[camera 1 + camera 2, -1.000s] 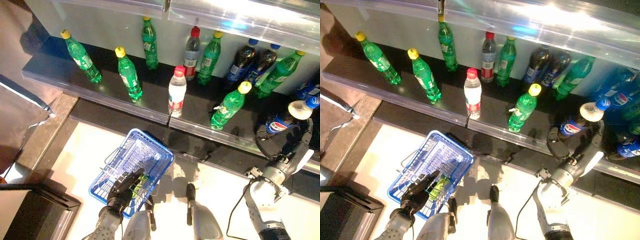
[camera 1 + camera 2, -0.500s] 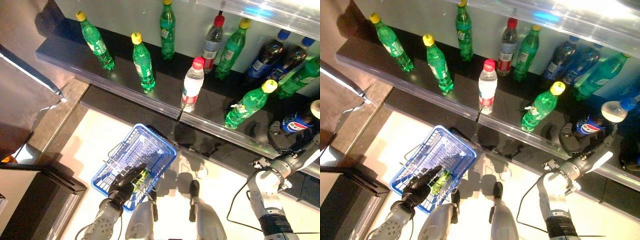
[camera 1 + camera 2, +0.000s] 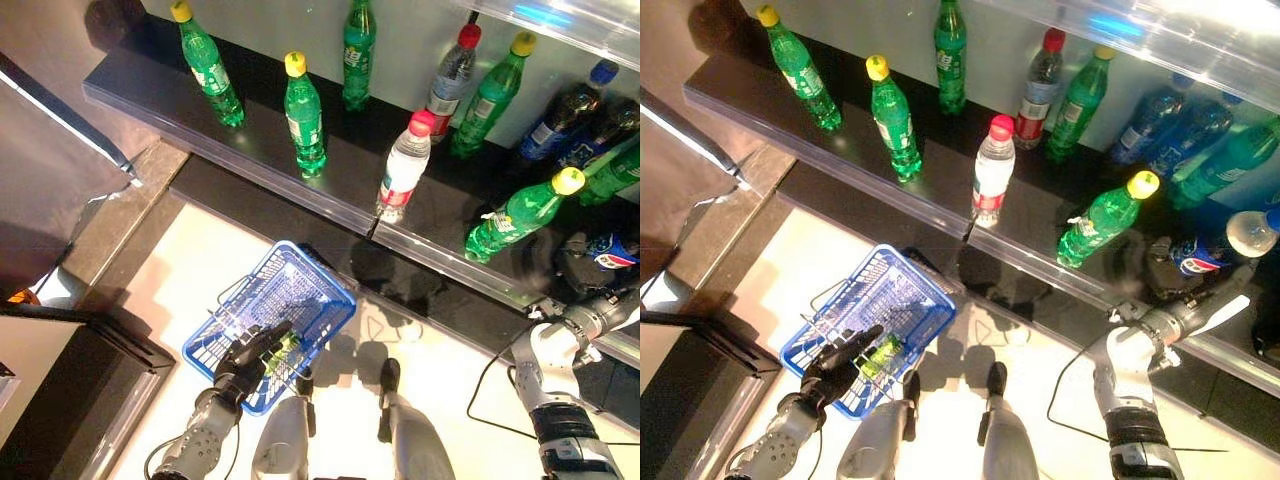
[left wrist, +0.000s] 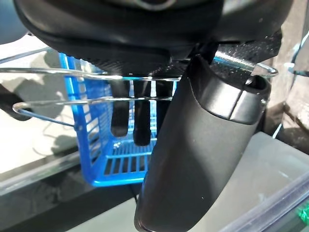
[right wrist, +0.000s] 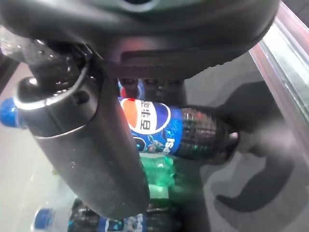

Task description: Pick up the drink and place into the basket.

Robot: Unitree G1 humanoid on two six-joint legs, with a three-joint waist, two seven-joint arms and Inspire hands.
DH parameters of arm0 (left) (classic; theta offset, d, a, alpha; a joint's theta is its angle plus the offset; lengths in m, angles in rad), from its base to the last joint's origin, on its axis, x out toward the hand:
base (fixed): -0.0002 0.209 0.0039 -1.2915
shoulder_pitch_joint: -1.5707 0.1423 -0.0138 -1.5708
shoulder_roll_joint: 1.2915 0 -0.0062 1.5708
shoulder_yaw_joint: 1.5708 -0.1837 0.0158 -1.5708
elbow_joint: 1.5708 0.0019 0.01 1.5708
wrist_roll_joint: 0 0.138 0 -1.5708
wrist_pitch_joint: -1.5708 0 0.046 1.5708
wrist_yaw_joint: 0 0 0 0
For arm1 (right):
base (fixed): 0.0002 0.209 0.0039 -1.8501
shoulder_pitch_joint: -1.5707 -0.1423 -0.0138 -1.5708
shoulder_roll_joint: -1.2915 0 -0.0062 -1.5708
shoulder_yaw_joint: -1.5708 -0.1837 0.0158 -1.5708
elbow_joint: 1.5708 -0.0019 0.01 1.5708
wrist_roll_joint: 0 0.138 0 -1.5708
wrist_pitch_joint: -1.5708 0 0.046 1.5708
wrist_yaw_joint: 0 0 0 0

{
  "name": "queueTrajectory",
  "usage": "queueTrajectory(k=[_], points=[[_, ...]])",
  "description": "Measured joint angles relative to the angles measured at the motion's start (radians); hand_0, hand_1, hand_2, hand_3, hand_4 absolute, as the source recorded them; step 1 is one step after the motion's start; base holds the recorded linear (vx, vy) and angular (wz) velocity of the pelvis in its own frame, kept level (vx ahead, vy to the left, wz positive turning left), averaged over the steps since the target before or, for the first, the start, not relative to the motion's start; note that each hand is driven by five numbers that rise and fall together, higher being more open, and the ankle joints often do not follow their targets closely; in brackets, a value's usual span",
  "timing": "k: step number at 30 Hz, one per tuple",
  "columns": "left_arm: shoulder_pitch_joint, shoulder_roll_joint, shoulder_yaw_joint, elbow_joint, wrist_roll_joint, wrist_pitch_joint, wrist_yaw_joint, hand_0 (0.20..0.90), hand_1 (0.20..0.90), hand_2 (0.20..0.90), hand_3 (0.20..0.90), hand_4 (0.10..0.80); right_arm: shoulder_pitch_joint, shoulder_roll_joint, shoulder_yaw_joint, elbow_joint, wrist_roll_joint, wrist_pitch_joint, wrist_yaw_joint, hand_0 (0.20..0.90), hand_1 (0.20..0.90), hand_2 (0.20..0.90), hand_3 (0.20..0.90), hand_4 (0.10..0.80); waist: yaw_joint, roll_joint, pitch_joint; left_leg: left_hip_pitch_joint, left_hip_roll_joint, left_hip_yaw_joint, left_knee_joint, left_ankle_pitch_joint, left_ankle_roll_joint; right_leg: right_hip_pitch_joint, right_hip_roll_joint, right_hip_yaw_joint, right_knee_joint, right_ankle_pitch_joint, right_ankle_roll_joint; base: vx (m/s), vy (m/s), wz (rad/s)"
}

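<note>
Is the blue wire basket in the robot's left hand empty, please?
Not empty: a small green bottle lies inside the blue wire basket, beside the left hand curled on its handle.

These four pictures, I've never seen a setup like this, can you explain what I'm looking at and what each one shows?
This is a humanoid robot with two arms and dark hands. The two wide pictures come from cameras on its head, looking down. The other two come from cameras on its wrists, looking along each hand.

In front of it is a dark shelf lined with drink bottles: several green ones, a clear bottle with a red cap, and dark cola bottles at the far right.

The left hand has its fingers hooked over the wire handle of a blue basket, carrying it above the pale floor.

The right hand has reached to the shelf's right end, and its wrist picture shows its fingers still open at a dark cola bottle with a blue label, not yet lifted into the basket.
</note>
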Motion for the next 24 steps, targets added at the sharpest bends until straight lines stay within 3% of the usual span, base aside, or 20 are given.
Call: queueTrajectory(k=[1,2,24], points=[[0.0,0.007,0.0,0.0,0.0,0.0,0.0,0.3,0.3,0.3,0.2,0.1,-0.001,-0.002,-0.007,0.001,0.0,0.0,0.003,0.333,0.333,0.333,0.238,0.138,0.001,0.0,0.0,0.001,0.0,-0.001,0.001,0.0,0.0,0.002,0.0,-0.001,0.0,0.0,0.0,0.019,-0.011,0.04],[0.0,0.012,0.0,0.0,0.0,0.001,0.0,0.3,0.3,0.3,0.2,0.1,-0.002,-0.003,-0.011,0.001,0.0,0.0,0.005,0.3,0.3,0.3,0.2,0.1,0.002,-0.001,0.0,0.001,0.0,-0.001,0.001,0.0,0.0,0.003,0.0,-0.001,0.0,0.0,0.0,0.0,0.0,0.0],[0.048,0.013,0.045,0.0,0.005,0.022,-0.011,0.3,0.3,0.3,0.2,0.1,0.09,0.019,-0.035,0.002,0.017,0.04,0.076,0.3,0.3,0.3,0.2,0.1,-0.001,-0.028,0.015,0.098,0.001,-0.002,-0.016,-0.002,-0.002,0.104,0.002,0.006,-0.014,-0.004,0.004,0.022,0.026,0.01]])
